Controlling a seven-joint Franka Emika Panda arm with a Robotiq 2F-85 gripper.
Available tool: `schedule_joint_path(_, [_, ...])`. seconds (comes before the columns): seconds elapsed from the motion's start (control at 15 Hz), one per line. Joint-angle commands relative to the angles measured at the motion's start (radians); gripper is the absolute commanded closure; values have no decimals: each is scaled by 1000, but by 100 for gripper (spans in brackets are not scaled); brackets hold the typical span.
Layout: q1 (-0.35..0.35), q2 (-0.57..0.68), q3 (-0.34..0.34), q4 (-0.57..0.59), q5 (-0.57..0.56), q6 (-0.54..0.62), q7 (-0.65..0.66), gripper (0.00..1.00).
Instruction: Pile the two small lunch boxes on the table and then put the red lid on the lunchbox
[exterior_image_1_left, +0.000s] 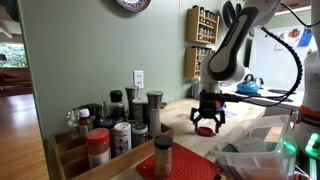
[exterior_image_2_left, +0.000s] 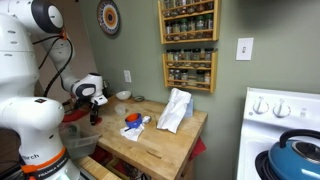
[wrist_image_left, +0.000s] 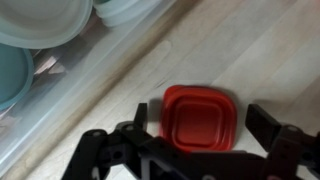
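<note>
The red lid (wrist_image_left: 200, 118) lies flat on the bench (wrist_image_left: 250, 50), directly beneath and centred between the spread fingers (wrist_image_left: 266, 122); squarish, no long axis.

exterior views share the table (exterior_image_2_left: 165, 140), wrist view close, facing down

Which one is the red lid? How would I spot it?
Find the pale wooden table, then look straight below the open gripper. The red lid lies flat there. Unlike the whitish round lids nearby, it is bright red and square with rounded corners.
</note>
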Motion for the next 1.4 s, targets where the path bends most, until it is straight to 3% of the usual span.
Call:
schedule_joint_path(0.0, [4,14,-5,1,-6,23,26,10])
schedule_joint_path(0.07, [3,15,-6,1,-6,24,26,25])
schedule_joint_path(0.13, [3,15,-7,2,-5,25,25,28])
schedule_joint_path(0.33, [2,3,-11,1,-13,21,36,51])
schedule_joint_path(0.47, [-2,-23,-12,-1,-16,9,31,54])
schedule_joint_path(0.73, [-13,-117,-55,-15,-142,-64,87,54])
schedule_joint_path(1.0, [-63,-191,-108,35,-410,-235,142,54])
schedule_joint_path(1.27, [-103,-194,-118,178,-484,-450,-6,54])
schedule_joint_path(1.33, [-100,-197,-107,126,-448,-374,46,29])
